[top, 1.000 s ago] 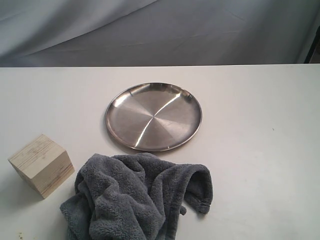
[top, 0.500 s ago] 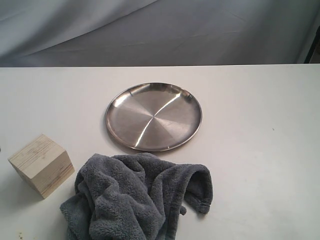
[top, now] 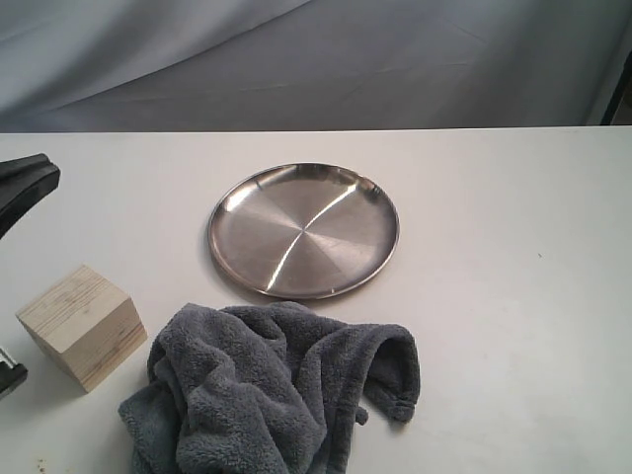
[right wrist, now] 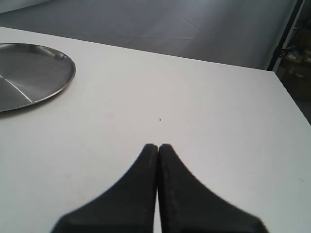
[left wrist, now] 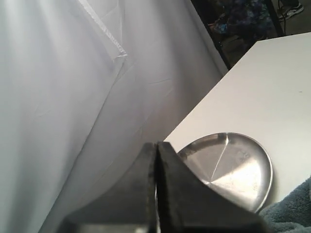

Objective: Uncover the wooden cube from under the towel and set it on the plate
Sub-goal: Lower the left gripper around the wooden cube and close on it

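The pale wooden cube (top: 84, 326) stands uncovered on the white table, left of the crumpled dark grey towel (top: 267, 395). Behind them lies the empty steel plate (top: 303, 230). My left gripper (top: 47, 178) pokes in at the left edge of the exterior view, raised behind the cube and apart from it. In the left wrist view the left gripper (left wrist: 157, 144) is shut and empty, with the plate (left wrist: 233, 165) and a corner of towel (left wrist: 294, 213) beyond it. My right gripper (right wrist: 158, 145) is shut and empty over bare table, with the plate's edge (right wrist: 29, 73) off to one side; it is outside the exterior view.
A grey cloth backdrop (top: 316, 59) hangs behind the table's far edge. A small dark part (top: 8, 377) shows at the left edge beside the cube. Bare table (top: 513, 296) lies right of the plate and towel.
The left gripper has come into the exterior view at the left edge, and a dark part now shows low beside the cube. Cube, towel and plate have not moved.
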Robot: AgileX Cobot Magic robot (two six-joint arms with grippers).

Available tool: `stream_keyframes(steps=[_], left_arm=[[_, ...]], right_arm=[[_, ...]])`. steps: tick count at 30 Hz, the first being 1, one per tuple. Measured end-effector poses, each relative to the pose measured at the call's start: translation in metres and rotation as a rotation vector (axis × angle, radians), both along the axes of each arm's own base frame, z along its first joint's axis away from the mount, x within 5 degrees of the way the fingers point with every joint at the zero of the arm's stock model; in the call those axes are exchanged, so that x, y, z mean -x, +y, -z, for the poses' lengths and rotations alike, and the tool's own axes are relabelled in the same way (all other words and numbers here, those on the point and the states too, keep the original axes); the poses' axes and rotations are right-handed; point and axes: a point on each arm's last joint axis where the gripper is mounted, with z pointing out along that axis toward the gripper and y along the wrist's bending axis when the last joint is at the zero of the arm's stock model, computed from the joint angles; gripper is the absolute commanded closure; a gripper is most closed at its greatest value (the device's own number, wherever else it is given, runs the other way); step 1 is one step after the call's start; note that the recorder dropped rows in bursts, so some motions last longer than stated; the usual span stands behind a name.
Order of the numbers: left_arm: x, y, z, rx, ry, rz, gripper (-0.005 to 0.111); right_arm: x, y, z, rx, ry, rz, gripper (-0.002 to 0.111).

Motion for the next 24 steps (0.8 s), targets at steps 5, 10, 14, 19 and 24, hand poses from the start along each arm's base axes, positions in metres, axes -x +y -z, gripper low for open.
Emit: stream_keyframes(steps=[5, 10, 14, 19, 24], left_arm=[[0.001, -0.002, -0.002, 0.071, 0.026, 0.014, 0.107], [0.004, -0.005, -0.001, 0.114, 0.077, 0.059, 0.107], [0.005, -0.003, 0.011, -0.019, 0.169, 0.041, 0.107], [-0.001, 0.012, -0.003, -0.077, 0.27, -0.119, 0.107], [-0.011, 0.035, -0.023, -0.047, 0.266, -0.355, 0.107]], right_arm=[[0.0, 0.0, 0.0, 0.0, 0.0, 0.0, 0.108], [0.0, 0.0, 0.0, 0.0, 0.0, 0.0, 0.108], [0.0, 0.0, 0.0, 0.0, 0.0, 0.0, 0.108], [0.0, 0.0, 0.0, 0.0, 0.0, 0.0, 0.108], [0.0, 0.0, 0.0, 0.0, 0.0, 0.0, 0.108]])
